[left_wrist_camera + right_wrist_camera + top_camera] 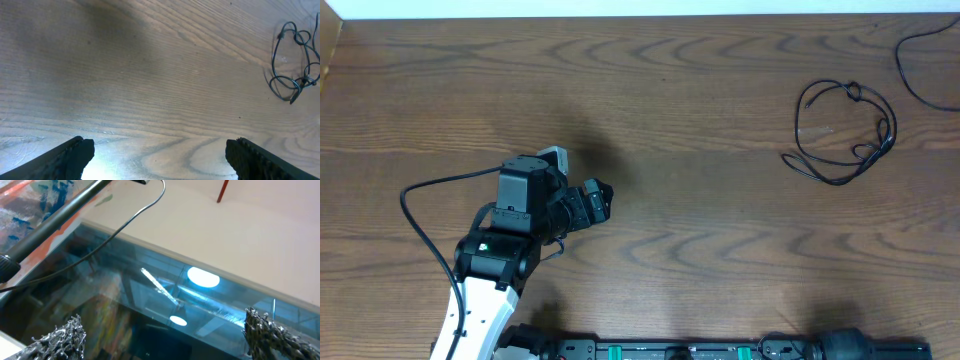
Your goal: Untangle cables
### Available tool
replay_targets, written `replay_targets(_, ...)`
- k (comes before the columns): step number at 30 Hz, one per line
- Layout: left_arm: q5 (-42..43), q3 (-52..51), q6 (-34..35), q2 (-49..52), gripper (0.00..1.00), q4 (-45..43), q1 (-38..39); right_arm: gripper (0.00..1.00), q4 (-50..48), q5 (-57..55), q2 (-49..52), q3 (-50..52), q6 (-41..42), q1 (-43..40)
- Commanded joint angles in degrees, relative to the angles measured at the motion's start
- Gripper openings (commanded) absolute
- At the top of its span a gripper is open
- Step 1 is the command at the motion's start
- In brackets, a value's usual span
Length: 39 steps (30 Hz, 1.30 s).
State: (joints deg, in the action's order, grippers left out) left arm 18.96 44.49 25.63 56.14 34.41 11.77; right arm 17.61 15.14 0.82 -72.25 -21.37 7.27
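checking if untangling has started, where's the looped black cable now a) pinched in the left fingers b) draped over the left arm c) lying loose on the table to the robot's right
c: the looped black cable lies on the table, well apart from the open left fingers.

Our left arm (470,310) comes up from the lower left edge as a white link and bends at a black wrist (525,195). It aims the left claw (597,203) to the right, its two dark fingers (75,152) standing wide apart with nothing between them. Our right arm (865,346) shows overhead only as a dark part at the lower edge, and the right claw (162,330) gapes just as wide, gripping nothing.
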Motion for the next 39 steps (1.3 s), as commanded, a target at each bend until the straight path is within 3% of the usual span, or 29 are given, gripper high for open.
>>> replay_targets(1, -0.57, 0.46, -0.52, 0.02, 0.92, 0.07, -0.24, 0.99, -0.83, -1.31, -0.39, 2.19, -2.14, -1.09)
replay_targets(15, -0.57, 0.46, -0.5, 0.02, 0.92, 0.07, -0.24, 0.99, -5.62, -1.55, -0.39, 7.56, -4.39, -6.01)
replay_targets(27, -0.57, 0.46, -0.52, 0.02, 0.92, 0.07, -0.24, 0.99, -15.93, -1.46, 0.37, 20.09, -4.42, -7.32)
replay_targets(32, -0.57, 0.46, -0.5, 0.02, 0.92, 0.07, -0.24, 0.99, -22.01, -1.51, 3.54, 27.67, -4.42, -7.34)
replay_targets(39, -0.57, 0.46, -0.52, 0.02, 0.92, 0.07, -0.24, 0.99, -22.71, -1.53, 11.89, 34.03, -3.98, -7.34)
